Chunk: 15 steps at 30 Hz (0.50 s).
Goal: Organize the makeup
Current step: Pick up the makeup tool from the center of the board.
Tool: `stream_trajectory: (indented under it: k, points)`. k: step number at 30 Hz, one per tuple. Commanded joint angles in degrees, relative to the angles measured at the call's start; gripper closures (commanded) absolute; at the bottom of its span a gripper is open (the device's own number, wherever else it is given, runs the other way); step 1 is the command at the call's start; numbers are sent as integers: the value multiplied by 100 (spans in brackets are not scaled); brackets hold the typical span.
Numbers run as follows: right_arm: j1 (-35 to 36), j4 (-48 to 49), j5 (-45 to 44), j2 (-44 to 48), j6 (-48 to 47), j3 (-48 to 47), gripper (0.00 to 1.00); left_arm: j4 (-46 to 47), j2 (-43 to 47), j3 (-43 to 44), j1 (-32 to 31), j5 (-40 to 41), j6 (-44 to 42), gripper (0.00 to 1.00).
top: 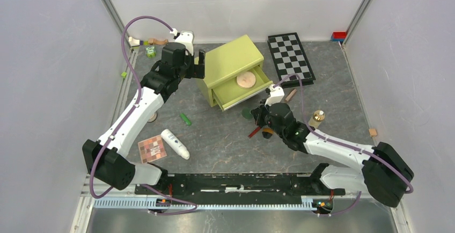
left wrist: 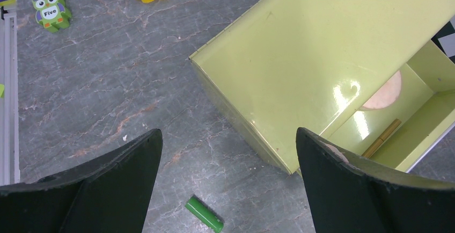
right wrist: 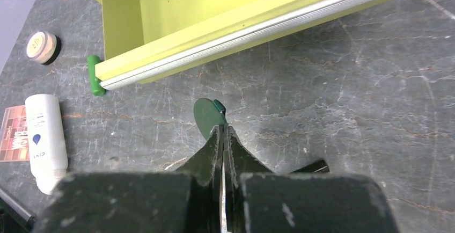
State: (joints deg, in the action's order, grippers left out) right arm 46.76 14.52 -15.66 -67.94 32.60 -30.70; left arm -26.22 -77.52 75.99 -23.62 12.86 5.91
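Step in hand, as judged: getting the dark green disc (right wrist: 206, 116) into the open drawer (right wrist: 241, 27) of the green box (top: 232, 61), where the round compact (top: 247, 80) already lies.

The right gripper (right wrist: 221, 132) has its fingers pressed together w/ only a hairline slit btwn them, tips at the disc's near edge. They look to pinch the rim. Disc looks to be held up off the table just in front of the drawer's lip, a bit left of the tips. The left gripper (left wrist: 228, 136) hangs wide apart, holding nothing, above the box's left corner, poss. there to steady the box.

Next move prob. calls for keeping hold of the disc, which is thin and flat. Then lift clear of the drawer front, carry it over the lip and set it beside the compact.

Other makeup, all outside the drawer:
- red stick (top: 254, 132) just on the near side of the right gripper
- gold-capped bottle (top: 316, 118) upright to its right
- white tube (top: 176, 143) and palette (top: 152, 149) side by side, near left
- small jar (right wrist: 42, 46) left of the box
- green stick (left wrist: 204, 214) btwn box and tube

Most of the job looks left to do.
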Motion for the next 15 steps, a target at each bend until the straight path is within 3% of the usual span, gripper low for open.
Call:
stream_trajectory:
  k: [1,15]
  points:
    - [26,-286,-347,332,-299,-138,100,90,141,162,-19,-88,-270,0]
    - [26,-381,-315,18,-776,-1490,100,90,165,158,-19,-63,-275,0]
